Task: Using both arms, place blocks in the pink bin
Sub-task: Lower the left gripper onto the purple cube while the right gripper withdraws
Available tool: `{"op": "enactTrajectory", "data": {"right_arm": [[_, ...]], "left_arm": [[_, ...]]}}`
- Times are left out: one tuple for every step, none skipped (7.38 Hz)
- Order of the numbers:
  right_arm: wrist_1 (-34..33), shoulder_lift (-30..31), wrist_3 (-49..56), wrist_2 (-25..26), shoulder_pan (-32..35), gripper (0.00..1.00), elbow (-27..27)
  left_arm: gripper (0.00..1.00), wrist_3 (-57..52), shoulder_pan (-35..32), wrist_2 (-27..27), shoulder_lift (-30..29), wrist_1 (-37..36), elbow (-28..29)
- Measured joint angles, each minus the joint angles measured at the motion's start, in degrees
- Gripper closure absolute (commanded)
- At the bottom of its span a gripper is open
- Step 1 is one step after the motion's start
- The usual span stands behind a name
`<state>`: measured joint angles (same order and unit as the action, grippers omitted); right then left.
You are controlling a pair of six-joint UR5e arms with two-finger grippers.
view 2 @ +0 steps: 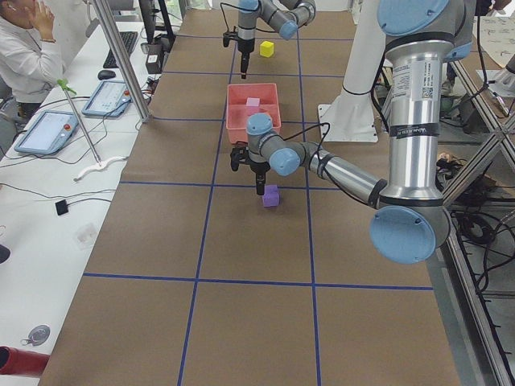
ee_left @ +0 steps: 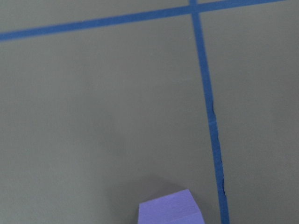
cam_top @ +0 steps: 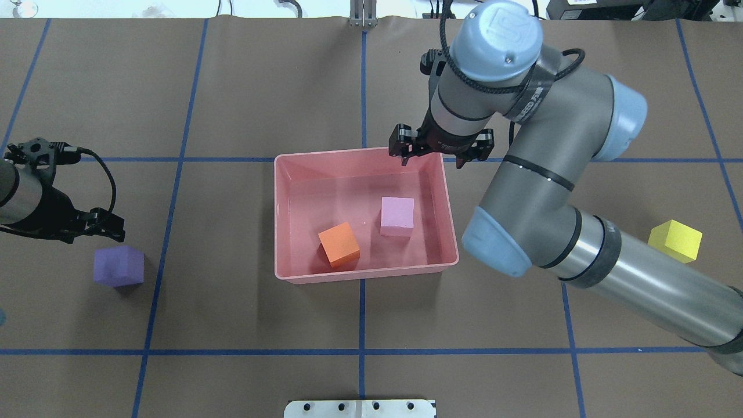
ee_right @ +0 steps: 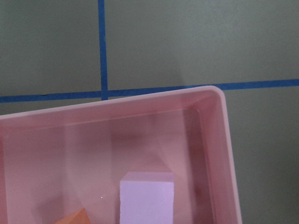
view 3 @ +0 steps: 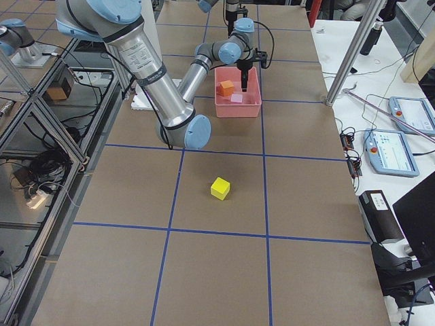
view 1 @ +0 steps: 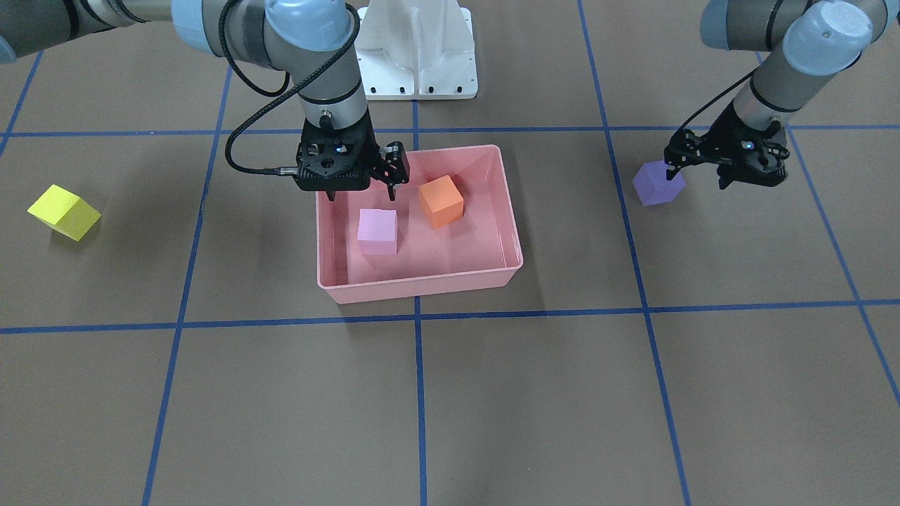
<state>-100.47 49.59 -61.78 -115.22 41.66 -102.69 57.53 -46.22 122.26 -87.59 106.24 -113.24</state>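
The pink bin (view 1: 422,284) (cam_top: 360,273) stands mid-table and holds the orange block (view 1: 441,201) (cam_top: 339,244) and the light pink block (view 1: 377,231) (cam_top: 397,216). My right gripper (view 1: 362,188) (cam_top: 432,157) is open and empty, hovering over the bin's far side near the pink block. The right wrist view shows the bin rim (ee_right: 140,99) and the pink block (ee_right: 146,198). The purple block (view 1: 657,183) (cam_top: 119,266) (ee_left: 170,207) lies on the table. My left gripper (view 1: 697,176) (cam_top: 98,223) is open, just beside and above it, not holding it. The yellow block (view 1: 63,211) (cam_top: 675,240) lies alone on my right.
The white pedestal (view 1: 416,49) (cam_top: 360,408) stands at the robot's side of the table, behind the bin. Blue tape lines grid the brown table. A person sits at a side desk with tablets (view 2: 48,129) beyond the table's far edge.
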Motion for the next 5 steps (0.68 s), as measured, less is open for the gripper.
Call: {"op": "enactTrajectory", "data": {"right_arm": [[-0.4,1.0,4.2,-2.3,3.1,0.0,0.0],[-0.6,1.9,7.5,-3.4,5.1,0.0,0.0],[-0.6,2.7,9.5,-3.8,6.1,0.0,0.0],[-0.6,3.4,10.8,-4.0,6.6,0.0,-0.2],[-0.6,4.3,12.2,-4.0,6.9,0.0,-0.4]], "left_arm": [[0.0,3.2,1.4,-0.9,0.1,0.7,0.2],[0.0,4.4,2.4,-1.6,0.1,0.9,0.6],[0.0,4.8,3.2,-1.9,0.1,1.0,1.1],[0.0,4.8,4.5,-2.1,0.0,1.1,1.9],[0.01,4.8,5.8,-2.1,-0.2,1.1,2.7]]}}
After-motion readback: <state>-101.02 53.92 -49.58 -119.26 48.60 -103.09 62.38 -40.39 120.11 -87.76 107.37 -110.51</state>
